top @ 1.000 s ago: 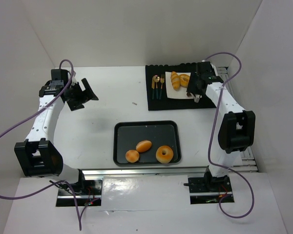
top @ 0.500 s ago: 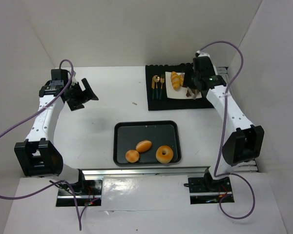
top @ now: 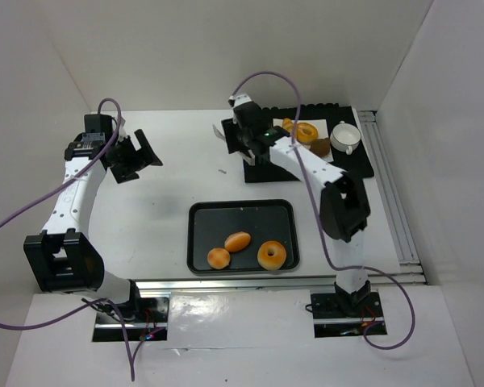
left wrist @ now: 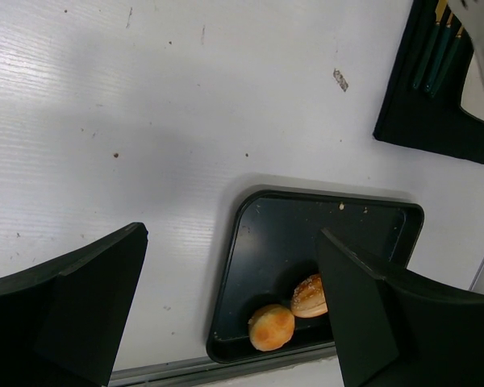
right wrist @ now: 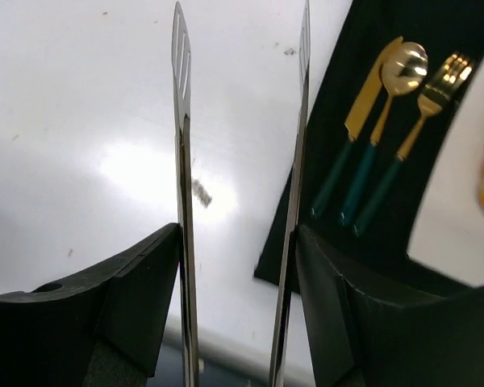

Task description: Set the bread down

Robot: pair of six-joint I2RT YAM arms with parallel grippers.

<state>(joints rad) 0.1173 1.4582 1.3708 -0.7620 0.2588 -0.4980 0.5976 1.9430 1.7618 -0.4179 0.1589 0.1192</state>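
Top view first: the tray [top: 242, 218] is sitting mid-tabletop [top: 169, 189], carrying an oval roll [top: 237, 241], a round bun [top: 219, 258] and a ring [top: 272, 255]. Beyond the tray's far right corner the mat [top: 356, 163] is holding a second ring [top: 306, 132], a ridged roll [top: 288, 126], a dark croissant [top: 320, 147] and a white cup [top: 344, 135]. The right end effector [top: 240, 139] is hanging past the tray's far edge, at the mat's left end. The left end effector [top: 139, 158] is hovering well off the tray's far left corner, jaws spread wide and gripping nothing.

Left wrist now: the fingers [left wrist: 81, 298] are framing the tray's near left corner, where the bun and oval roll are lying just beside each other.

Right wrist: the right end effector is clamping metal tongs [right wrist: 181, 201], the two blades standing apart with nothing between them. Gold cutlery [right wrist: 379, 137] is lying on the mat.
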